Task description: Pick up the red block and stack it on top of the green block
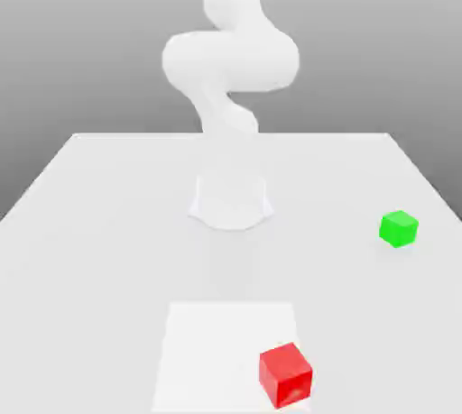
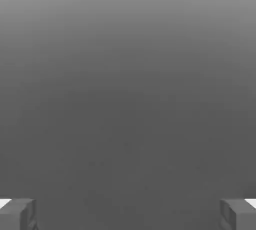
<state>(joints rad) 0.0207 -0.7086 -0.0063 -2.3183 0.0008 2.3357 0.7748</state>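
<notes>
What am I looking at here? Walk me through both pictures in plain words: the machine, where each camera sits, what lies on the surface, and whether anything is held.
These are simulator renders of one robot arm. In the exterior view, a camera off the machine looks at the white arm rising from its round base on a pale table. Two small cubes lie on that table, well apart: the red block near the bottom edge of that picture, on a lighter square patch, and the green block toward the exterior view's right.

The hand view comes from a camera mounted on the arm's hand. It shows the end effector, the two-finger grasping part; its grey fingertips stand far apart, so it is open. Nothing sits between them, so nothing is held. Both blocks rest untouched on the table.
</notes>
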